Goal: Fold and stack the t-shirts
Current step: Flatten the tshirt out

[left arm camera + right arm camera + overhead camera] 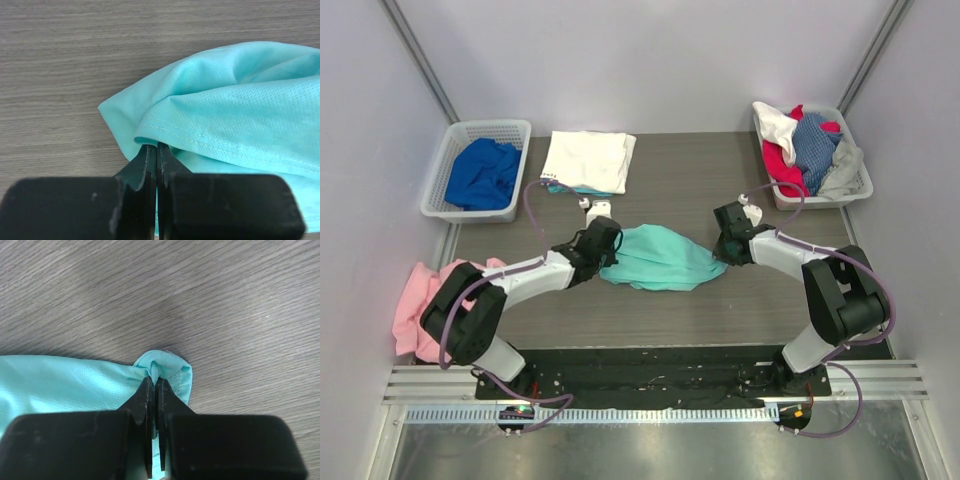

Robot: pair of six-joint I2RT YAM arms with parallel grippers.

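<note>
green tee point(660, 258) lies bunched at centre of table point(700, 170). left gripper point(156, 147) clamped on its left hem, right gripper point(154, 381) clamped on the opposite corner. ends held probably to lift and stretch it flat for folding.

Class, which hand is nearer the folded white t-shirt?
Left. The left hand is just nearside of the white t-shirt; the right hand, across the mint-green t-shirt, is farther right.

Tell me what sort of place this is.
Likely a robot lab test cell: plain walls box in the table, two bolted-down arms grip a mint tee, baskets of tees sit at the far corners.
</note>
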